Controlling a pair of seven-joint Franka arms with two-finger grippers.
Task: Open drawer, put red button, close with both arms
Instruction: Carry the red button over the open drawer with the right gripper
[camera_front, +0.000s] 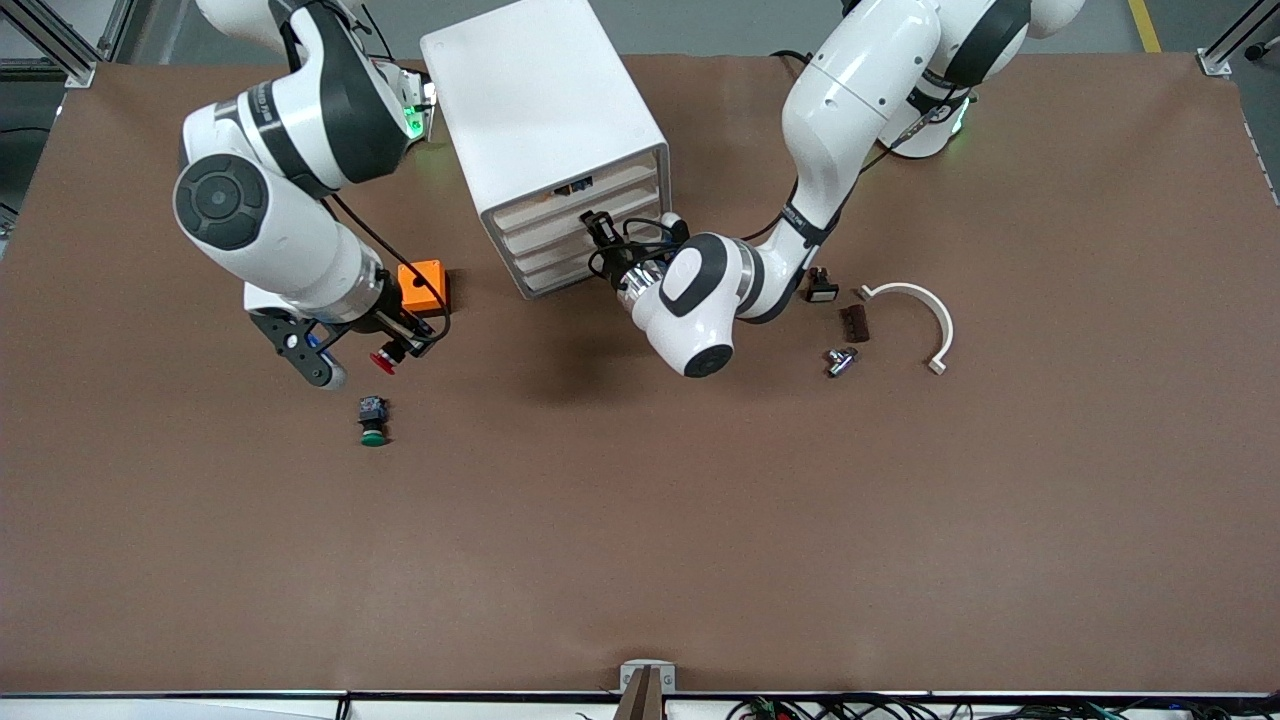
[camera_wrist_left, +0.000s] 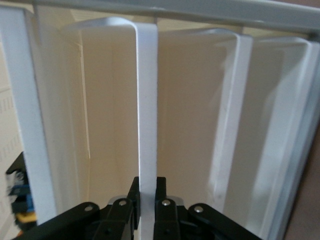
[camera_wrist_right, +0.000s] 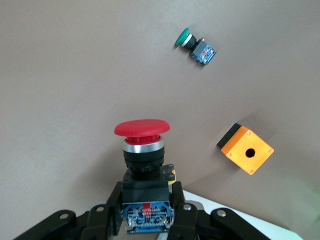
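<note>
The white cabinet (camera_front: 545, 110) stands at the back middle of the table. My left gripper (camera_front: 594, 224) is at its front, shut on the front lip of the second drawer from the top (camera_front: 540, 228). In the left wrist view the fingers (camera_wrist_left: 131, 192) clamp that white lip (camera_wrist_left: 147, 125). The drawer looks level with the others. My right gripper (camera_front: 392, 350) is shut on the dark body of the red button (camera_front: 382, 358) and holds it over the table beside the orange box. In the right wrist view the red cap (camera_wrist_right: 142, 128) points away from the gripper (camera_wrist_right: 146, 202).
An orange box (camera_front: 422, 285) (camera_wrist_right: 246, 148) lies by the right gripper, and a green-capped button (camera_front: 373, 421) (camera_wrist_right: 192, 42) lies nearer the front camera. Toward the left arm's end lie a small black part (camera_front: 820, 288), a brown block (camera_front: 853, 322), a metal piece (camera_front: 840, 360) and a white curved clip (camera_front: 925, 305).
</note>
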